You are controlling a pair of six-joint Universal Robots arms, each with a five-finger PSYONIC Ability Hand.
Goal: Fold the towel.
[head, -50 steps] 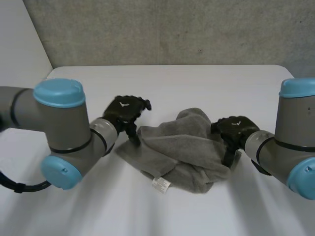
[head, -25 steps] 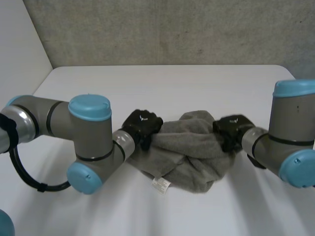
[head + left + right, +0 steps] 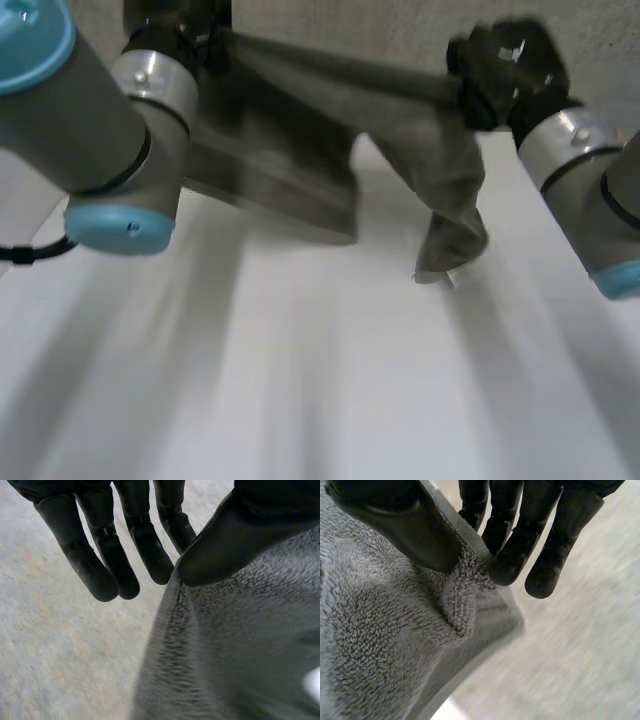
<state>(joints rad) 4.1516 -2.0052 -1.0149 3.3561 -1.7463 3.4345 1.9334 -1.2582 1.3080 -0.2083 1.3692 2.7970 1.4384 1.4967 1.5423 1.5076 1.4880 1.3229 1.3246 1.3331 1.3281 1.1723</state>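
The grey towel (image 3: 300, 130) hangs stretched in the air over the far part of the white table (image 3: 330, 390), with open surface toward the near edge. The left hand (image 3: 190, 25) and right hand (image 3: 505, 60) each pinch its upper edge. The wrist views show thumbs clamping looped pile. The head view shows a white tag (image 3: 442, 279) at the lowest corner.

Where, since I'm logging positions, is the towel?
In the head view the towel hangs above the white table, stretched between the left hand and the right hand.

The towel (image 3: 380, 645) is grey terry cloth with a rough looped pile. The right hand (image 3: 395, 520) has smooth, faintly glossy black fingers (image 3: 507, 560). The bench (image 3: 330, 380) is smooth, matt white.
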